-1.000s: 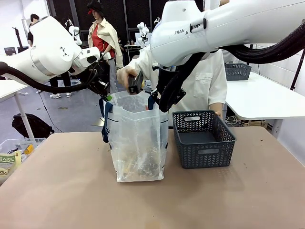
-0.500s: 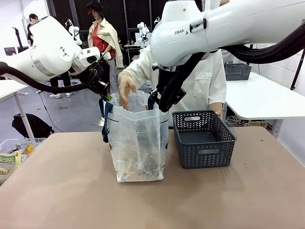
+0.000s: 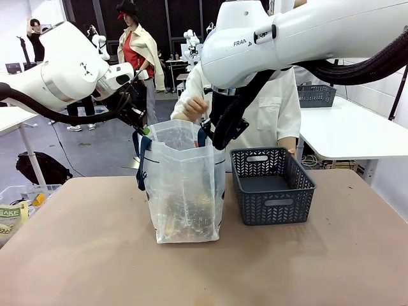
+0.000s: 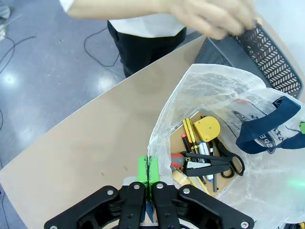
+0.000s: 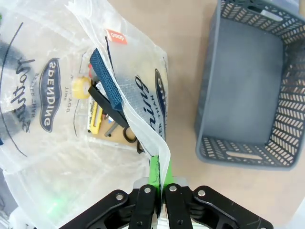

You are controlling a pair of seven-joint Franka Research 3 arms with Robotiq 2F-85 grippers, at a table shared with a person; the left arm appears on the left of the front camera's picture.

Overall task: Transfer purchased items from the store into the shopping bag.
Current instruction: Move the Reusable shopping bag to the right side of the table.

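Two sets of fingers hold the shopping bag (image 3: 185, 191) open at its rim, one on each side of the mouth.

1. Left fingers (image 4: 144, 171): clenched on the thin translucent edge of the bag. In the left wrist view the film is pinched between the green pads. In the front view this grip sits at the rim on the robot's left, beside a dark blue strap handle (image 3: 141, 159).
2. Right fingers (image 5: 154, 172): clenched on the opposite edge of the bag. In the right wrist view the film rises from between the green pads. A second blue strap (image 5: 107, 78) lies folded just inside the rim.
3. Shopping bag: stands upright on the bench (image 3: 95, 255), left of centre, with its mouth stretched between the two grips. The black oval "SPENDING" print (image 5: 50, 95) shows through the film in the right wrist view.
4. Purchased items (image 4: 200, 148): lie at the bottom of the bag. The left wrist view shows a yellow rounded piece (image 4: 207, 128), black-handled scissors (image 4: 226, 162) and several pen-like sticks packed close together.
5. Basket (image 3: 273, 210): dark grey with lattice walls, it stands on the bench just beside the bag on the robot's right, with a narrow gap between them.
6. Person: stands at the far side of the bench. One hand (image 3: 191, 105) is raised above and behind the mouth of the bag with curled digits. Whether it carries anything cannot be told
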